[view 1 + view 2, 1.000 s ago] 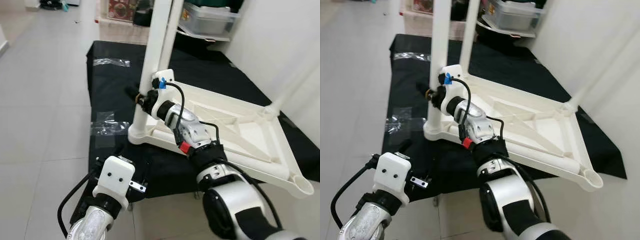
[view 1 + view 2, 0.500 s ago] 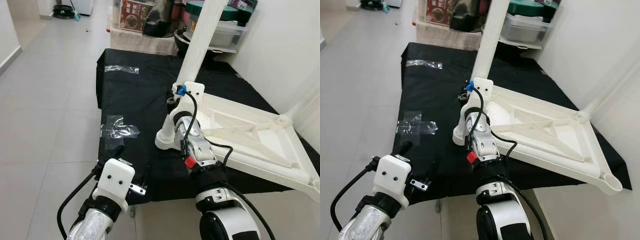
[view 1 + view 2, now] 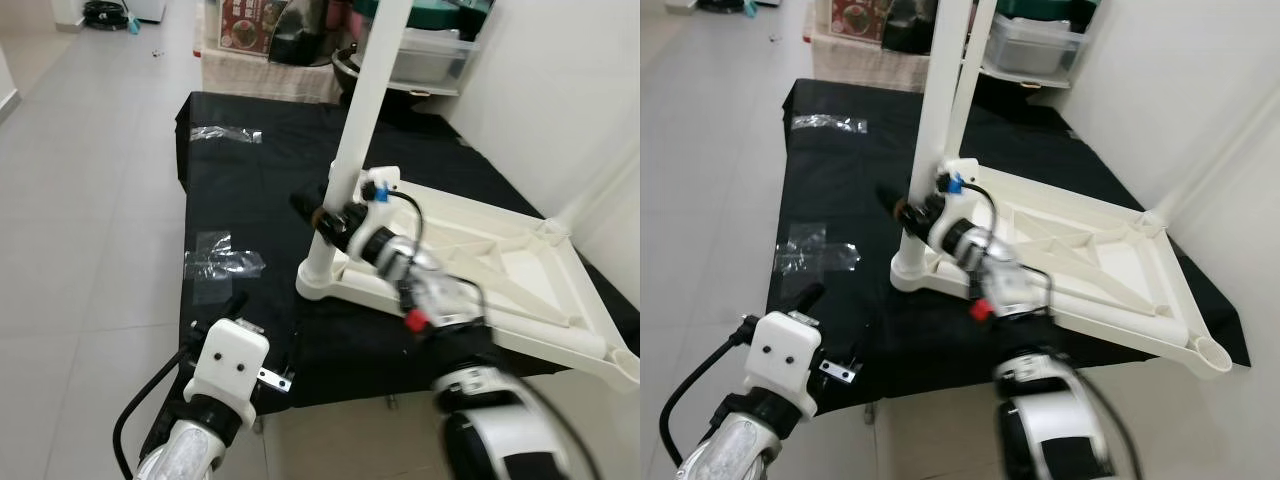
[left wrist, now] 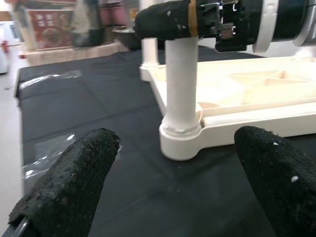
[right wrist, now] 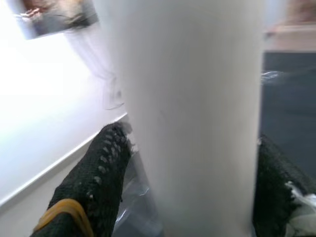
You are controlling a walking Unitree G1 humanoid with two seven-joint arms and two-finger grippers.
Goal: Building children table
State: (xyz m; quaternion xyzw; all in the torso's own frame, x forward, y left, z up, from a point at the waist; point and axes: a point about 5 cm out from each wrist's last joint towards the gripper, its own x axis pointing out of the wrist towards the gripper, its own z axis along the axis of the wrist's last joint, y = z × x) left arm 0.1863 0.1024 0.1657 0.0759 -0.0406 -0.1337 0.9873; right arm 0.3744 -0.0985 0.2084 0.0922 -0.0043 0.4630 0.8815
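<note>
A white children's table top (image 3: pixel 500 255) lies upside down on a black-covered low platform (image 3: pixel 250 190). A white leg (image 3: pixel 358 110) stands upright in its near left corner socket (image 4: pixel 180 136). My right gripper (image 3: pixel 322 217) is open around this leg a little above the socket, with a black finger (image 5: pixel 106 173) on each side of it. Another leg (image 3: pixel 600 165) rises from the far right corner. My left gripper (image 4: pixel 175 148) hangs open in front of the platform's near edge, facing the leg's base and apart from it.
Clear tape patches (image 3: pixel 225 262) stick to the black cover. Boxes and a plastic bin (image 3: pixel 430 50) stand behind the platform. A white wall runs along the right, and grey tiled floor (image 3: pixel 90 200) lies to the left. The near right corner socket (image 3: pixel 1208 350) overhangs the platform edge.
The camera has shifted. My right arm is blurred and its elbow has swung right while the gripper stays around the leg. The left arm holds its place.
</note>
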